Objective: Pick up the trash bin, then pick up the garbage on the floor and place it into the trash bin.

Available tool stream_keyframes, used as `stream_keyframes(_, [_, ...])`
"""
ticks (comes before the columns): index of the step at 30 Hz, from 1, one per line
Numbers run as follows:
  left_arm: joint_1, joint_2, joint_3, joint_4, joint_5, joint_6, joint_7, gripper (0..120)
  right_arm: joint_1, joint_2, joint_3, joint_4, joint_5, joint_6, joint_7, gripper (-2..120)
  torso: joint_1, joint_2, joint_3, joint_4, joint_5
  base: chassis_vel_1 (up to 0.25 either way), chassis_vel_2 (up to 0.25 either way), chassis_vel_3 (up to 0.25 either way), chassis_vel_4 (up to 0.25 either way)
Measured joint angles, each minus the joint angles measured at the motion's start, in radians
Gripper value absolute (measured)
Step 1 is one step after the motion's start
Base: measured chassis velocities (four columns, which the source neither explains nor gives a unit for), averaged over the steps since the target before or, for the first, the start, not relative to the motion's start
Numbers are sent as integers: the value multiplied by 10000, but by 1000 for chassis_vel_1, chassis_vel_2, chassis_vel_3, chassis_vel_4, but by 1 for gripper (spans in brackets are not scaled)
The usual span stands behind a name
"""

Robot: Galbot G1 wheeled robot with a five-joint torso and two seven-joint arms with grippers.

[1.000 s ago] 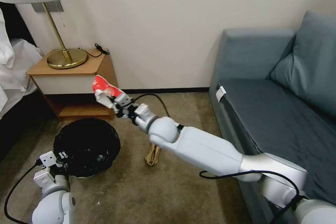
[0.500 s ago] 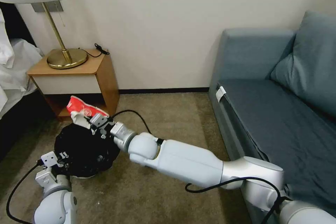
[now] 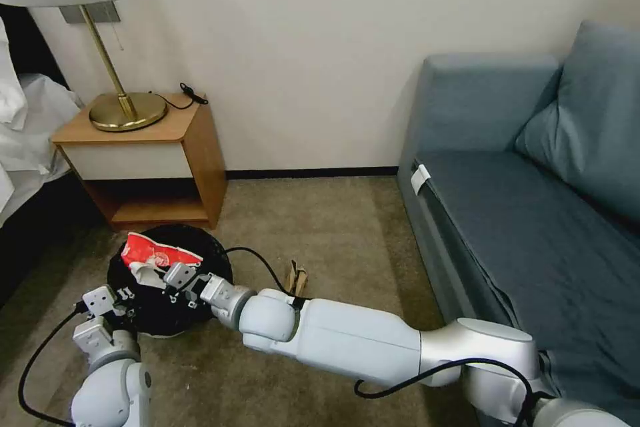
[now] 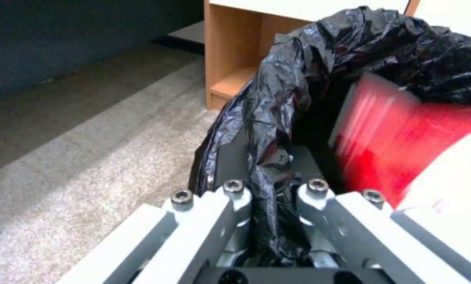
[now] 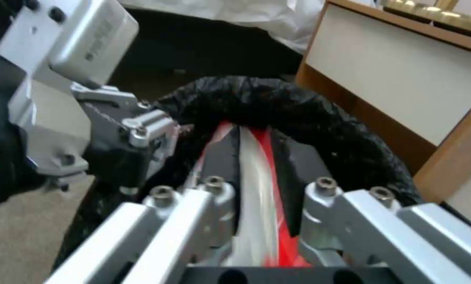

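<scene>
My left gripper [image 3: 122,296] is clamped on the near rim of the trash bin [image 3: 167,320], a small round tub whose white plastic shows as a thin band under the liner. In the left wrist view my two pale metal fingers [image 4: 235,205] pinch a fold of the black bag [image 4: 309,79], a thin, glossy, heavily crinkled film rolled over the rim. The bin stands on short-pile tan carpet [image 3: 320,227], just in front of the wooden nightstand [image 3: 143,160], a boxy piece with a white drawer front and an open lower shelf.

My right gripper [image 3: 155,271] reaches across from the sofa side and hangs over the bin's open mouth, opening to let go of the crushed carton [image 3: 155,255]. The carton is flattened and creased, glossy red with a torn white edge, and it sits tilted above the black liner near the bin's far-left rim. In the right wrist view it is a thin red-and-white strip [image 5: 256,189] between my dark pads.

To the right of the bin, near my right forearm, a crumpled tan-brown scrap [image 3: 297,278] stands folded on the carpet. Farther right is the blue-grey fabric sofa [image 3: 533,200], smooth and cushioned.
</scene>
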Motion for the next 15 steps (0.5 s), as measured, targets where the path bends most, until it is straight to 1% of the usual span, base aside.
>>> stream_keyframes(1, [0,0,0,0,0,0,0,4,0,0,0,0,0,0,0,22,0,0,0,0,0,0,0,0,0])
stream_keyframes(3, [-15,0,10,7,41,0,-6,4,35,22,12,0,-6,0,0,33,0,0,0,0,0,0,0,0,0])
stream_keyframes(4, [-15,0,10,7,41,0,-6,4,35,22,12,0,-6,0,0,33,0,0,0,0,0,0,0,0,0])
stream_keyframes(5, [-23,0,13,12,48,0,-8,4,35,22,21,0,-6,1,0,36,0,0,0,0,0,0,0,0,0])
stream_keyframes(7, [-51,0,25,39,68,0,-10,4,35,8,134,-1,-15,12,2,48,0,0,0,0,0,0,0,0,0])
stream_keyframes(8, [-51,0,25,39,68,0,-10,4,35,8,134,-1,-15,12,2,48,0,0,0,0,0,0,0,0,0])
stream_keyframes(9, [-57,1,24,45,75,0,-10,4,38,-17,281,-27,-35,13,19,55,0,0,0,0,0,0,0,0,0])
stream_keyframes(10, [-57,1,24,45,75,0,-10,4,38,-17,281,-27,-35,13,19,55,0,0,0,0,0,0,0,0,0])
stream_keyframes(11, [-57,0,16,46,75,0,-11,4,69,-46,564,-83,-54,-27,99,60,0,0,0,0,0,0,0,0,0])
stream_keyframes(12, [-58,0,4,46,73,0,-11,4,107,-50,818,-113,-61,-148,220,65,0,0,0,0,0,0,0,0,0])
stream_keyframes(13, [-58,0,4,46,73,0,-11,4,107,-50,818,-113,-61,-148,220,65,0,0,0,0,0,0,0,0,0])
stream_keyframes(15, [-55,0,-51,48,44,0,-9,4,274,-48,1522,-116,46,-797,831,77,0,0,0,-1,1,0,0,0,0])
